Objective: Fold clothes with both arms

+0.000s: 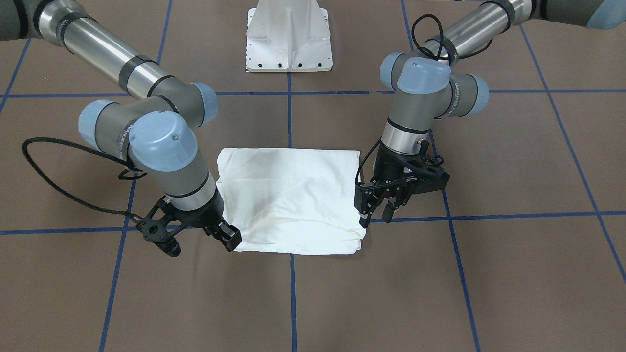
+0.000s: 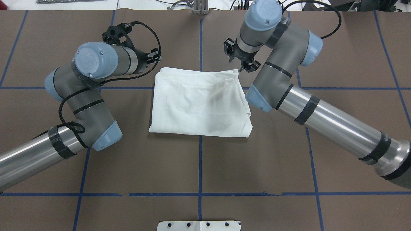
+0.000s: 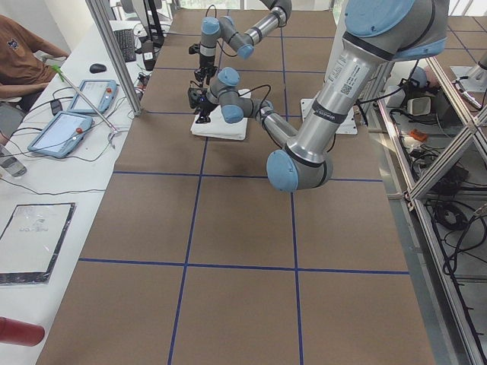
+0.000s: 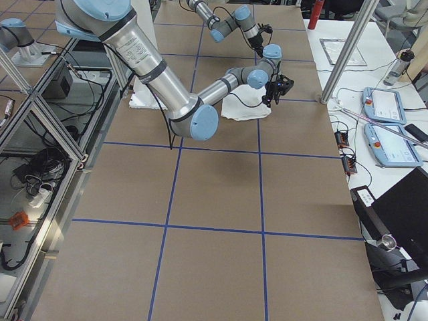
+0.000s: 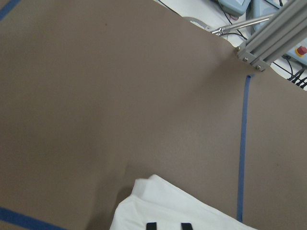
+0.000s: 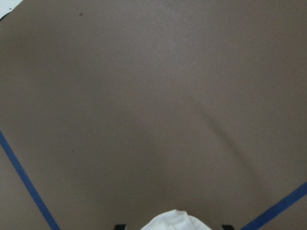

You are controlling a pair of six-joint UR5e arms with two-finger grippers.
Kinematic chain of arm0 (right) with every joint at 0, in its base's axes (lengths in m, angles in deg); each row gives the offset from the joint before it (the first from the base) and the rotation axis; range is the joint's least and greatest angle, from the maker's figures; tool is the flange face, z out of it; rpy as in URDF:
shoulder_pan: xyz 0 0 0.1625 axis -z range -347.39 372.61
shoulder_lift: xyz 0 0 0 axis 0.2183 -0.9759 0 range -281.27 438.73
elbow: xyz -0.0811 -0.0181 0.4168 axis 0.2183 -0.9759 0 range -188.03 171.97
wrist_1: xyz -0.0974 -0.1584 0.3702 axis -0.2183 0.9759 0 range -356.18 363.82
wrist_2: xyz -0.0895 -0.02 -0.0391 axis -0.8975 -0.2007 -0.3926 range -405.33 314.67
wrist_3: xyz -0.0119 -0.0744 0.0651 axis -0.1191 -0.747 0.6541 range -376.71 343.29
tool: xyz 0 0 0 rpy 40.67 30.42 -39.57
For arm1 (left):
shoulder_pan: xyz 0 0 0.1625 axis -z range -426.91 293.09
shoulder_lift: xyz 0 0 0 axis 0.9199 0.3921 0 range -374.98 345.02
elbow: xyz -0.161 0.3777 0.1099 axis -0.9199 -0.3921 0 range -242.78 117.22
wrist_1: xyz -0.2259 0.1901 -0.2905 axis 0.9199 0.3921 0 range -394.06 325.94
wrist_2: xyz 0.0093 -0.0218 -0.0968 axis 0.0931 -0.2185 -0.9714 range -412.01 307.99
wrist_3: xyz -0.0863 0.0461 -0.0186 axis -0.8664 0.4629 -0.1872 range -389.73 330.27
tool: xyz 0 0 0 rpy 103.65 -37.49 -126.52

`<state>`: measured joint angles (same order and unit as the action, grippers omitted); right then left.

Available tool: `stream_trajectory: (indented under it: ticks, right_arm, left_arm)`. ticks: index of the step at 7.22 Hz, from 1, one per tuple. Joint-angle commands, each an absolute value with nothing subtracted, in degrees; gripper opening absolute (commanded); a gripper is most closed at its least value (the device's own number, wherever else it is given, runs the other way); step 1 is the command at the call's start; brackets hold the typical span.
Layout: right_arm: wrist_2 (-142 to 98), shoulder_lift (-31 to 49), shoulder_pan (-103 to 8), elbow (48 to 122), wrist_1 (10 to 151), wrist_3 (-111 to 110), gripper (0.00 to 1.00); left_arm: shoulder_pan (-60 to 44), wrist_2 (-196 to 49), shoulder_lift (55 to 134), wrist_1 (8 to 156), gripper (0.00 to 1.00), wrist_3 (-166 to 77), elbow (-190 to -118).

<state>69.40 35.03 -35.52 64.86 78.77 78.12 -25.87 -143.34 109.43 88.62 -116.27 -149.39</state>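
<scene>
Slipping corner: we think the right tool (image 1: 232,240) could miss its grab, because its fingers are still well above the shirt (image 2: 199,102).
Loose layers: the shirt is folded into a thick square with soft layers at its sides. We think a pinch could catch just the top layer and pull the fold open.
Crooked pull: if one tool lifts sooner than the other, we think the shirt could twist or slide on the counter (image 2: 199,166).
Left tool (image 1: 375,216): its fingers are a little way apart. It hangs over the shirt's side edge, near the corner far from the robot, and holds nothing. It does not touch the cloth.
Right tool: its fingers are wide apart, at the shirt's other far corner. It holds nothing.
Shirt: it lies flat in the middle of the counter, a bit nearer the edge across from the robot and far from every counter corner.
</scene>
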Motion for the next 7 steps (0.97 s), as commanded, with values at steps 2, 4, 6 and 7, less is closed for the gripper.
stream_trajectory:
  ticks: [2, 4, 6, 7]
  right_arm:
    - [73.48, 28.67, -40.9, 66.13, 78.44, 66.39, 1.0]
    - [78.83, 15.87, -46.52, 75.33, 78.52, 49.65, 1.0]
    - [86.38, 5.22, -54.67, 80.01, 79.13, 32.69, 1.0]
    - [88.5, 1.07, -59.33, 81.78, 79.14, 24.15, 1.0]
  left_arm:
    - [-22.63, -148.38, 107.99, 90.56, 0.65, -106.34, -149.79]
    - [-19.3, -158.05, 100.03, 90.31, 0.66, -90.55, -157.65]
    - [-11.85, -171.04, 90.27, 90.22, 0.67, -74.29, -163.66]
    - [-7.02, -175.01, 85.96, 90.22, 0.69, -65.76, -164.46]
